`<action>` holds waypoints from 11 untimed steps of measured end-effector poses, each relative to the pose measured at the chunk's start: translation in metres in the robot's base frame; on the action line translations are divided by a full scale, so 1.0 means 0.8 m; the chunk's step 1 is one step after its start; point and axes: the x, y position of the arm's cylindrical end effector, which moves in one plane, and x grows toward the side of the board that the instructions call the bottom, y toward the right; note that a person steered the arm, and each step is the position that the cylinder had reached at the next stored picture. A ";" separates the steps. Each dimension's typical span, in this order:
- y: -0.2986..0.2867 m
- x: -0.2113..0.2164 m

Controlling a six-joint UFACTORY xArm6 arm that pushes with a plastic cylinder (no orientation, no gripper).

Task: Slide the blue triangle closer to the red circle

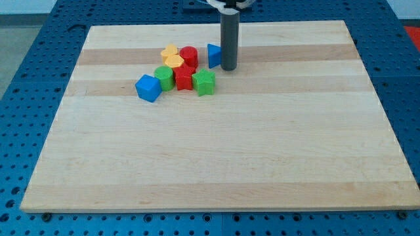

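Nearest the camera lies bare pale wooden desk (216,164), with wide room at the view's bottom. No hand exists: my tip (228,68) touches the small blue triangle block's (213,55) right side. Just left sits the red circle block (189,56); overpushing could jam it into the yellow block (172,56) cluster.

No readable text, labels, brands, numbers or signs on anything in view.
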 end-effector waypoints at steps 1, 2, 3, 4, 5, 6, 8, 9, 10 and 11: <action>0.040 0.001; 0.059 -0.004; 0.041 -0.005; 0.013 -0.009; -0.002 -0.023; -0.002 -0.024; -0.017 -0.034; -0.027 -0.040; -0.040 -0.041; -0.043 -0.041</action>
